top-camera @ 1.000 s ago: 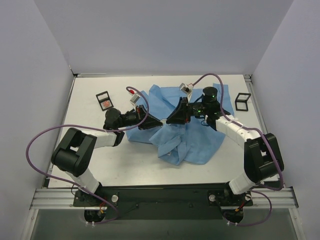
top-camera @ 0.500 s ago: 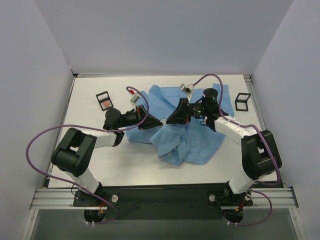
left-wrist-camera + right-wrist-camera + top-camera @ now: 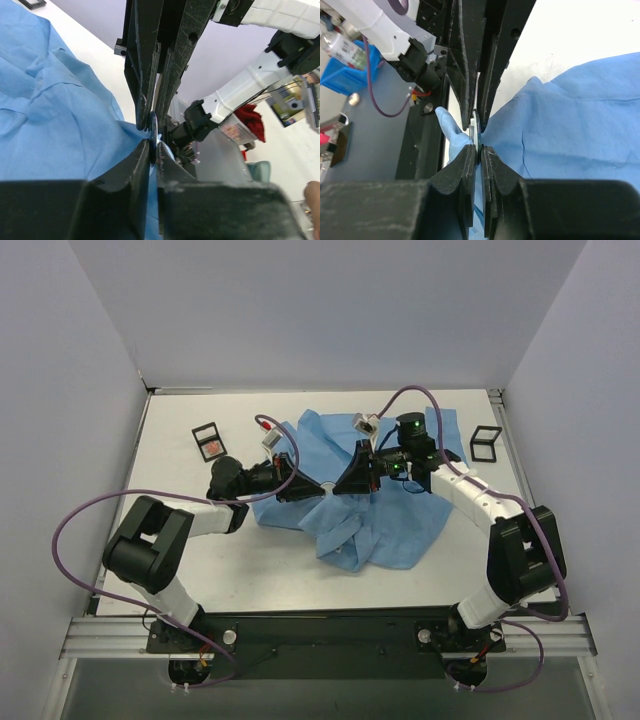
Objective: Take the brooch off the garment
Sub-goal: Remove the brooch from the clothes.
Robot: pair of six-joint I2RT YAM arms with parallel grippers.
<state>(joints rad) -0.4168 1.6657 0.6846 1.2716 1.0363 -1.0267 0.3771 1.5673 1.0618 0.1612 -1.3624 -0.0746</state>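
Note:
The light blue shirt [image 3: 390, 525] lies crumpled mid-table, one fold pulled up into a peak between my two grippers. The left gripper [image 3: 318, 486] and right gripper [image 3: 338, 486] meet tip to tip there. In the left wrist view the left gripper [image 3: 153, 146] is shut on the brooch [image 3: 154, 125], a thin dark disc seen edge-on, with shirt cloth [image 3: 55, 135] pinched in; the right gripper's fingers [image 3: 142, 75] clamp it from above. In the right wrist view the right gripper [image 3: 480, 149] is shut on the same disc [image 3: 476, 127] beside the shirt [image 3: 570, 125].
A black rectangular frame [image 3: 207, 440] lies at the back left and another [image 3: 485, 443] at the back right. Purple cables loop beside both arms. Grey walls enclose the table on three sides.
The right wrist has shifted slightly left and turned. Both grippers stay closed tip to tip at the raised fold. The shirt's near edge has stayed in place.

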